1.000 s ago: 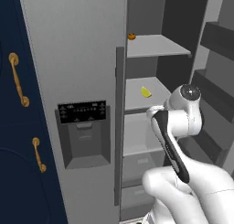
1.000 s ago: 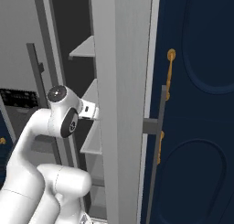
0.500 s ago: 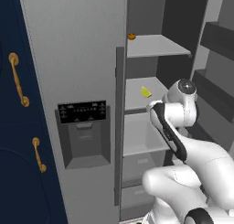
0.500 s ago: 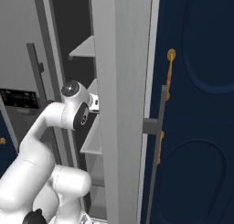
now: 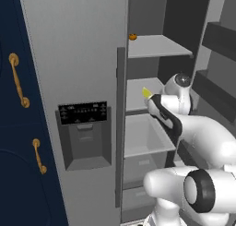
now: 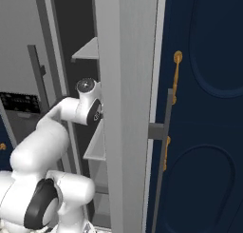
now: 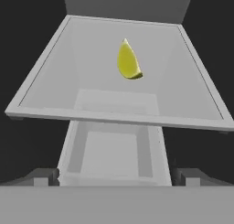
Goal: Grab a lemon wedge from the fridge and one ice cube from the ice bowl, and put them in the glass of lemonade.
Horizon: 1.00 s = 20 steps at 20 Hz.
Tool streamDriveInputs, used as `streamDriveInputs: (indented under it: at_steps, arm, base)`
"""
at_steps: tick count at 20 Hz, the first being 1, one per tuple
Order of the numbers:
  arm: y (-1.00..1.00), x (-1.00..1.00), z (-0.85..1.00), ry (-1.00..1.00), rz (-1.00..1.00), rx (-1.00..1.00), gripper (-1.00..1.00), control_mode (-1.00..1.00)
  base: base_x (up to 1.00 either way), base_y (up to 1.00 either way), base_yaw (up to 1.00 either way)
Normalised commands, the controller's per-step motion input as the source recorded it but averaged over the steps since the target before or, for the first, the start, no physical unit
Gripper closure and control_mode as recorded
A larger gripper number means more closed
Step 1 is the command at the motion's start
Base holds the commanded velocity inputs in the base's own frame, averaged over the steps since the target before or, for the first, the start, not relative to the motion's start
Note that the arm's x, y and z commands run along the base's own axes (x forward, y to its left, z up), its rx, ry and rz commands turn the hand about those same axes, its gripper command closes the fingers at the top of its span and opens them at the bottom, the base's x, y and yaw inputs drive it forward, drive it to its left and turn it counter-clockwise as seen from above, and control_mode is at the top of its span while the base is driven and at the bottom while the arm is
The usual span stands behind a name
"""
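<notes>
Lemon wedge (image 7: 128,61) lies alone on a pale grey fridge shelf (image 7: 55,81), toward the back and slightly right of centre, pointed end away from the camera. Below the shelf's front edge sits an open grey drawer (image 7: 112,150). Surrounding interior dark.

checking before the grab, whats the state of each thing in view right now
fridge: right door swung open, left door with the dispenser shut
lemon wedge: lying loose on the middle shelf, not gripped
small orange round thing: sitting at the back left of the upper shelf
drawer: below the shelf, open-topped, nothing seen inside
gripper: open, short of the shelf, aimed at the wedge
</notes>
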Motion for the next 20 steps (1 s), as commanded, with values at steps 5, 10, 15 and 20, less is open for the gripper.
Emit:
streamDriveInputs:
  at_steps: [5,10,15,20]
  arm:
    - [-0.11,0.60,0.00,0.02,0.00,0.00,-1.00,-1.00]
    - [-0.08,0.54,0.00,0.03,0.01,0.00,-1.00,-1.00]
    - [-0.12,0.51,0.00,0.03,0.03,0.00,-1.00,-1.00]
    - [-0.06,0.52,-0.07,0.06,0.06,0.00,-1.00,-1.00]
  base:
    - [0.00,0.00,0.00]
    - [0.00,0.00,0.00]
    - [0.00,0.00,0.00]
    - [0.00,0.00,0.00]
